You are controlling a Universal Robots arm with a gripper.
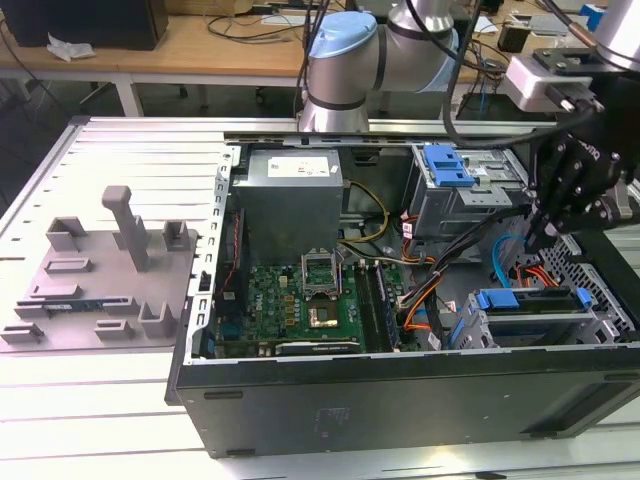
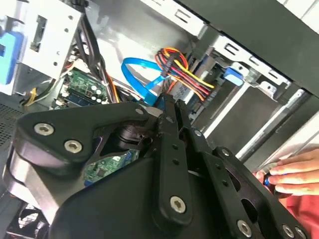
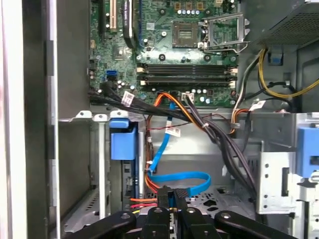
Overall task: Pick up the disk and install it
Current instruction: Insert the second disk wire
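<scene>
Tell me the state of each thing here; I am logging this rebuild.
computer case: lying on its side, side panel off.
processor socket: lid raised, empty.
disk: sitting in the lower drive cage.
gripper: shut, inside the case, right by the blue cable.

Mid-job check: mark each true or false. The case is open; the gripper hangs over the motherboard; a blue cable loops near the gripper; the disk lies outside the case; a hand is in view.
1. The computer case lies open, motherboard exposed. True.
2. The gripper hangs over the motherboard. False: it is over the drive-cage end, at the exterior view's right.
3. A blue cable loops close to the gripper. True.
4. The disk lies outside the case. False: it sits in a drive cage inside.
5. A person's hand appears in the second wrist view. True.
</scene>
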